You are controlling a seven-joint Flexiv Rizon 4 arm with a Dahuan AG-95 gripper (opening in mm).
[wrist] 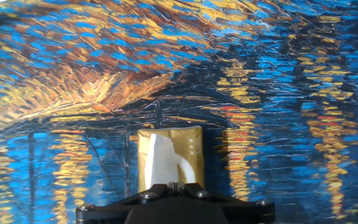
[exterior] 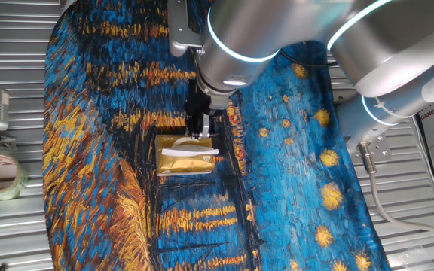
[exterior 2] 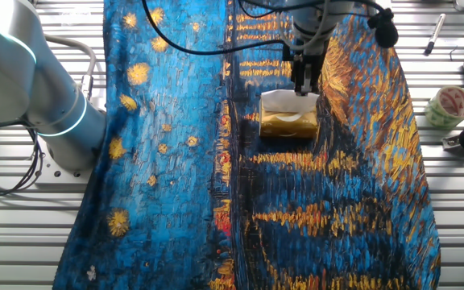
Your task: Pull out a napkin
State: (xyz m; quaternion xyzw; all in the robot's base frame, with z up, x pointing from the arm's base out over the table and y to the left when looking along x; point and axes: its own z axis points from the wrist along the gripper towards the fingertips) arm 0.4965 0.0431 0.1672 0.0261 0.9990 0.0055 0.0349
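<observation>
Hovering the two-finger gripper (exterior: 199, 129) at the shiny gold rectangular tissue box (exterior: 184, 156) on the painted blue-and-gold cloth (exterior: 292, 150), jaw state unclear; thin white paper napkin (wrist: 162, 163) protruding from the slot looks featherlight, limp, tearable — pinch the raised fold, pull gently.

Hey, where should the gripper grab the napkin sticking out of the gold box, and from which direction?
Pinch the napkin on its raised white fold above the gold box slot, coming straight down from above; that fold is its only exposed part. The gripper hangs there.

White creased napkin (exterior: 189, 152) sticks out of the gold box's (exterior: 184, 162) top.
</observation>
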